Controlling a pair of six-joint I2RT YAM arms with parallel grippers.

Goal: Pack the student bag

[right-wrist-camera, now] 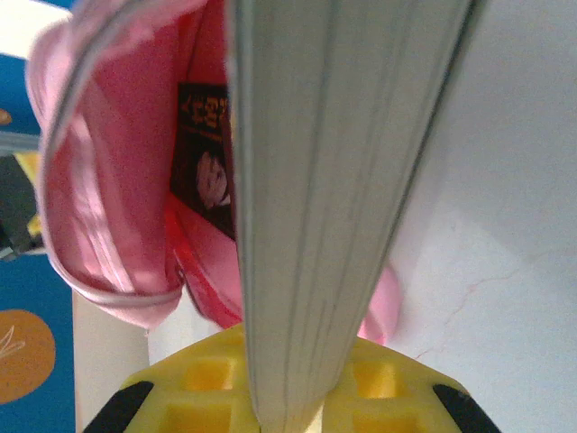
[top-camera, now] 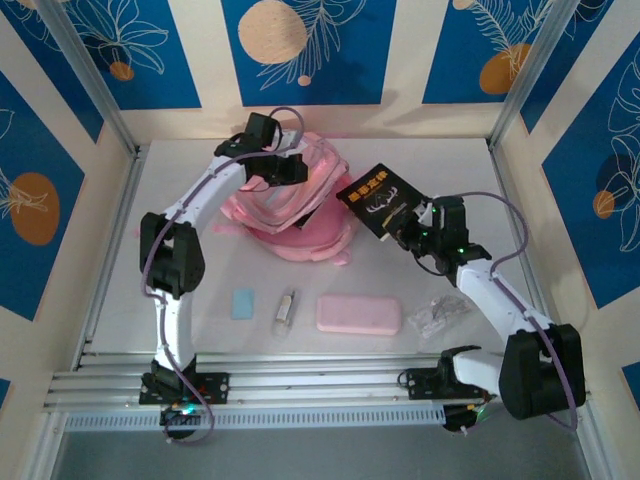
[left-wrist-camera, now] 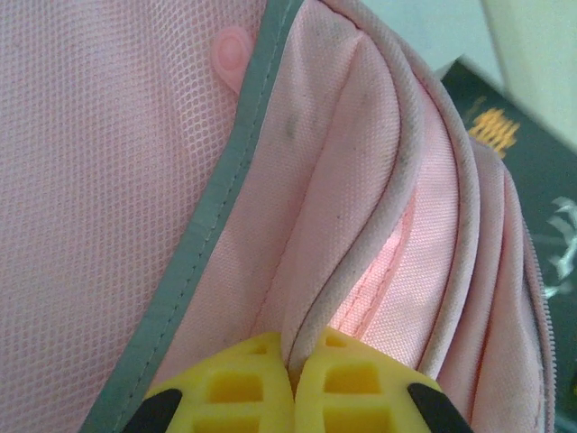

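Up close, the left gripper (left-wrist-camera: 293, 383) is pinched tight on a piped seam of the student bag (left-wrist-camera: 108, 180), its yellow fingers (left-wrist-camera: 239, 388) meeting on the pink fabric beside a grey-trimmed mesh panel. The right gripper (right-wrist-camera: 288, 401) is clamped on a black book (right-wrist-camera: 334, 180), whose pale page edges stand up between the pads, just right of the bag's gaping mouth; something with a dark print shows inside the mouth. From above, the bag (top-camera: 300, 215) lies slumped at the far middle of the white table (top-camera: 220, 280), the book (top-camera: 378, 200) touching its right side. Nearer than the bag lie a small blue pad (top-camera: 243, 303), a small pale tube-like thing (top-camera: 287, 306), a pink pencil case (top-camera: 358, 314) and crumpled clear plastic (top-camera: 440, 312). Cream-and-blue walls (top-camera: 70, 60) with leaf drawings and orange discs stand behind and beside it.
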